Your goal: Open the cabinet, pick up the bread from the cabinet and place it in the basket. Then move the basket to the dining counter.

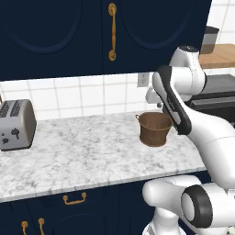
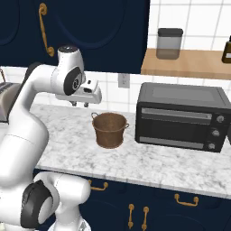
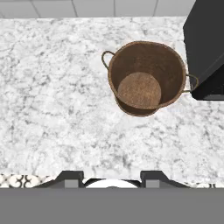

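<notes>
One brown basket (image 3: 146,78), upright on the marble worktop (image 1: 82,156), nothing inside but its woven floor, little loop handles at the rim on two sides. Just beside it, on the right in the right base view, a black toaster oven (image 2: 182,116), near but apart from the basket's rim. Above and slightly left of the basket in that same view, the gripper (image 2: 80,104), hanging in the air over the worktop, pointing down, clear of the basket and touching nothing. Two dark fingertips (image 3: 72,178) standing apart at the bottom of the hand view, with nothing between them; released, partly spread. Overhead, the navy cabinet (image 1: 55,32), doors shut, long brass handle (image 1: 112,31) vertical on the door front. Behind the basket, white wall tiles with an outlet (image 2: 123,80). Far left on the worktop in the left base view, a grey toaster (image 1: 16,124), well apart from the basket. Below the worktop edge, navy drawers with small brass pulls (image 1: 74,199). Up on a wooden shelf (image 2: 189,63) over the toaster oven, a dark-lidded jar (image 2: 169,43).
</notes>
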Tool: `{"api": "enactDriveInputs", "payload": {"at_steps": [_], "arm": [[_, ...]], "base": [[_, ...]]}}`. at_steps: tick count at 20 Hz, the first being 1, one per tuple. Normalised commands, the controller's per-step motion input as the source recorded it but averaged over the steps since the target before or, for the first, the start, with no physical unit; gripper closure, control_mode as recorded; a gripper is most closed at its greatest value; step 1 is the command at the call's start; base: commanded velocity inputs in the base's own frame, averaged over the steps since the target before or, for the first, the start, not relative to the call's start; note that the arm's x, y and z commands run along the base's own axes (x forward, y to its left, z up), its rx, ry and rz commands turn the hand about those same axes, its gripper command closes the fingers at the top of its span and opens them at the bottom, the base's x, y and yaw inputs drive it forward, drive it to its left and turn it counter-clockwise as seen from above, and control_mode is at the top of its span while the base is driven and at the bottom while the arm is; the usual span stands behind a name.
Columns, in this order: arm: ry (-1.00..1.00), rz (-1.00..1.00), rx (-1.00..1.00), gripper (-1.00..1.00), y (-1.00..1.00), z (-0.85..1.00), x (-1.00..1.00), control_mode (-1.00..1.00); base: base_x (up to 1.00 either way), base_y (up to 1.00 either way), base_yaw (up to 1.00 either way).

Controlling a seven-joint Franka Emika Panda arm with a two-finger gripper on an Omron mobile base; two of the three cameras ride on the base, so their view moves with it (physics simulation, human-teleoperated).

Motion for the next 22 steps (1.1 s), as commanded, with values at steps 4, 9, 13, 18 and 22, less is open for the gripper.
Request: {"api": "enactDriveInputs", "payload": {"at_steps": [4,9,13,18,22], "arm": [[0.05,0.00,-0.06,-1.00,0.00,-0.09,0.00,-1.00],[-0.14,0.00,-0.19,-1.00,0.38,0.31,-0.13,-1.00],[-0.38,0.00,0.06,-1.00,0.39,0.63,-0.20,-1.00],[-0.21,-0.04,0.28,-1.00,0.13,0.54,-0.50,-1.00],[-0.21,0.00,0.23,-1.00,0.09,0.06,-0.92,-1.00]], "base": [[0.00,0.00,0.00],[0.00,0.00,0.00],[0.00,0.00,0.00],[0.00,0.00,0.00],[0.00,0.00,0.00]]}}
